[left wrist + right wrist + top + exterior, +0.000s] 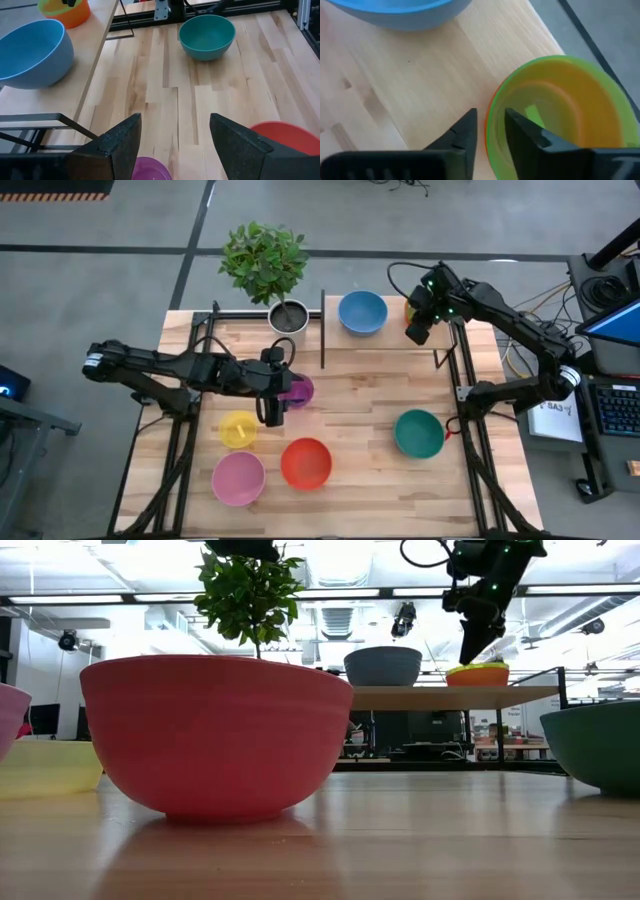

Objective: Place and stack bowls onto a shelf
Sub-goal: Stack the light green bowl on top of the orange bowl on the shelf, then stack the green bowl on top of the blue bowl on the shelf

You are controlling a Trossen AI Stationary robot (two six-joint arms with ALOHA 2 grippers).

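Observation:
The shelf (385, 342) stands at the table's far edge. The blue bowl (362, 312) sits on it, and beside that the lime green bowl (555, 115) is nested in the orange bowl (478, 676). My right gripper (490, 117) points down over the nested pair, slightly open around the green bowl's rim. My left gripper (273, 408) is open. It hovers above the purple bowl (298, 390), which rests on its base mid-table; the bowl's rim (150, 170) shows between the fingers. Yellow (239, 428), pink (238, 478), red (306, 463) and teal (418, 433) bowls rest on the table. My right gripper straddles the lime green bowl's rim (492, 145) on the side nearest the blue bowl. One finger (525, 132) is inside the bowl and the other (465, 135) is outside. The fingers come from above, pointing down. The green bowl sits upright inside the orange bowl on the shelf.
A potted plant (288, 315) stands at the table's far edge, left of the shelf's black post (322, 330). Bare wood lies between the purple and teal bowls (210, 100). Cables, a keyboard and a monitor are off the table's right side.

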